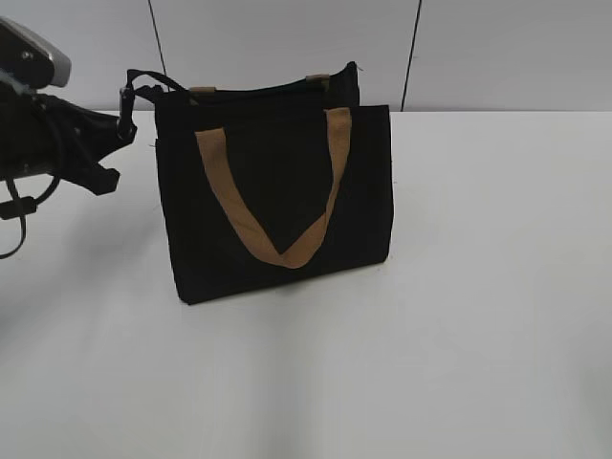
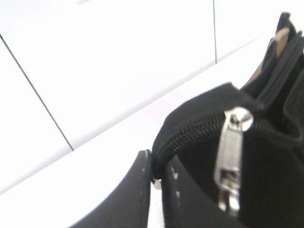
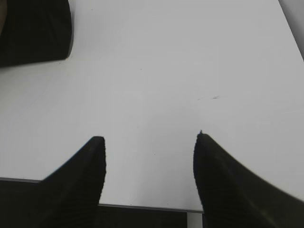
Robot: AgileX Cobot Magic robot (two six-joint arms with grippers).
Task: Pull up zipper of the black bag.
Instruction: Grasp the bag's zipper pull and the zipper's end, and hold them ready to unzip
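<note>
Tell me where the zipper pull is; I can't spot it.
In the left wrist view, the silver zipper pull hangs at the black bag's end, right of the left claw, whose fingers pinch the bag's edge.

Light is bright and even, washing the white tabletop (image 1: 459, 335) nearly to glare; only a faint, soft shadow lies under the black fabric bag with tan straps (image 1: 277, 201), whose dark cloth loses almost all detail. In the left wrist view the silver metal zipper pull (image 2: 231, 156) is blurred — too close for focus. The right wrist view is evenly exposed, and its black gripper fingers (image 3: 78, 185) show soft edges.
</note>
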